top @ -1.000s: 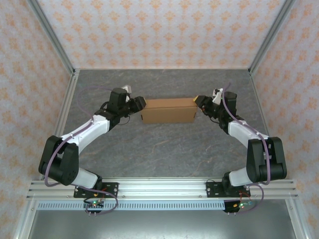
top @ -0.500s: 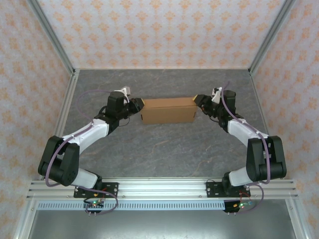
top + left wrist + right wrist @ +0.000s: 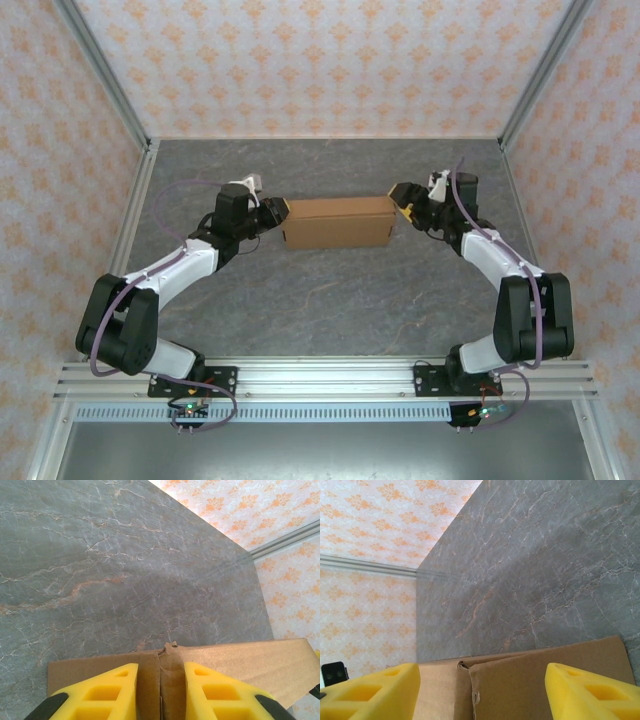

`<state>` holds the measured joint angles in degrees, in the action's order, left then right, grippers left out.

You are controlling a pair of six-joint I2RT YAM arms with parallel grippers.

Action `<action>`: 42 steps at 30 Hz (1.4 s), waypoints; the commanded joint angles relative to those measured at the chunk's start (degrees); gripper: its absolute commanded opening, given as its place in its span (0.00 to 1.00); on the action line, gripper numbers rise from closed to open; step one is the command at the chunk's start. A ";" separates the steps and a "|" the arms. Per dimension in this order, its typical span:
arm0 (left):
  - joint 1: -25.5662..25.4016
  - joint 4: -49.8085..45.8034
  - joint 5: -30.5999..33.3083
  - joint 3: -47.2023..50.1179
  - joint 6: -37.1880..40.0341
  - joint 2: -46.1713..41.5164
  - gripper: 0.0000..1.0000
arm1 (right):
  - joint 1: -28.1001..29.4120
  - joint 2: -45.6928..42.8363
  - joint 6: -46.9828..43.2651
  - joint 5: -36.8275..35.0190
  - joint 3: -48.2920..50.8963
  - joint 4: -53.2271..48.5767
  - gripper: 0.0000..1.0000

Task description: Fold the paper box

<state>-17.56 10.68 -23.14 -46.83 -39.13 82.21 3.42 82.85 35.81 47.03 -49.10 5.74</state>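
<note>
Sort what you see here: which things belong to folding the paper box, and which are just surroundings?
Part of the job:
- paper box
- left hand, at the box's left end
- right hand, at its right end

Just there:
- grey marbled table
- patterned walls
- metal rail along the near edge

Your paper box (image 3: pixel 338 221): plain brown cardboard, folded up into a low rectangular box.
Pose: lying flat, long side running left to right.
Place: mid-worktop (image 3: pixel 330 300), nearer the far edge.
</note>
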 commanded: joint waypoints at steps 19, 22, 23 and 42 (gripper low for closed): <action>-0.54 -11.75 3.04 1.58 1.78 1.90 0.26 | -0.83 2.26 -0.35 5.57 7.20 4.94 0.39; -0.61 -11.68 3.09 1.80 1.61 1.98 0.26 | -0.78 3.24 1.02 5.45 9.49 9.15 0.35; -0.59 -11.64 3.11 1.81 1.52 1.98 0.26 | -0.79 3.66 1.43 5.60 10.31 10.61 0.35; -1.31 -12.23 2.88 1.07 0.73 0.06 0.27 | -0.65 1.80 2.27 2.68 9.58 11.30 0.38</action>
<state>-18.02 9.04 -22.02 -47.16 -39.09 81.58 2.48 85.06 39.57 53.15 -39.38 26.11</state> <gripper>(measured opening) 0.271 0.368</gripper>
